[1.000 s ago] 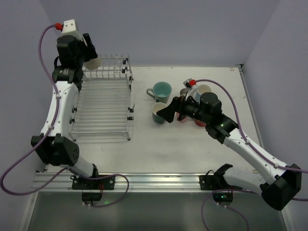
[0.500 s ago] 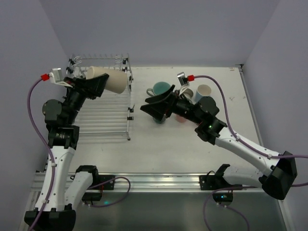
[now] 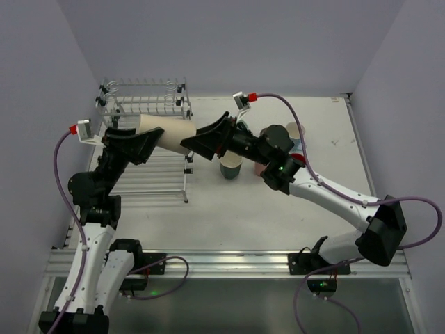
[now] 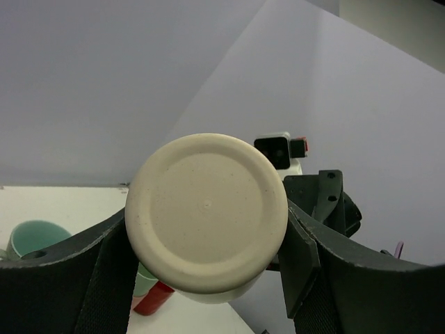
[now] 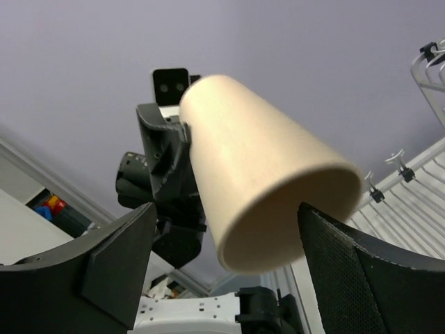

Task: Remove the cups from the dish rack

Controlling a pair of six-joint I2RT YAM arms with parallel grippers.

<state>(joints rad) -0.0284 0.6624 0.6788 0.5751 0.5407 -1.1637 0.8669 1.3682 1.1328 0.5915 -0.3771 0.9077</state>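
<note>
My left gripper (image 3: pixel 147 139) is shut on a beige cup (image 3: pixel 170 132) and holds it on its side in the air over the right edge of the chrome dish rack (image 3: pixel 149 177). The left wrist view shows the cup's base (image 4: pixel 206 209) pinched between the fingers. My right gripper (image 3: pixel 200 139) is open, with its jaws on either side of the cup's open mouth (image 5: pixel 278 202), not closed on it. The rack shows no other cups.
A dark green cup (image 3: pixel 230 167) stands on the table right of the rack. More cups sit behind my right arm, one pale (image 3: pixel 295 129). The left wrist view shows a mint cup (image 4: pixel 31 236) and a red cup (image 4: pixel 153 299). Rack bars (image 5: pixel 417 202) show at right in the right wrist view.
My left arm has lifted the beige cup from the back of the rack and carried it right. My right gripper has swung left, away from the cups on the table, to the cup's mouth.
</note>
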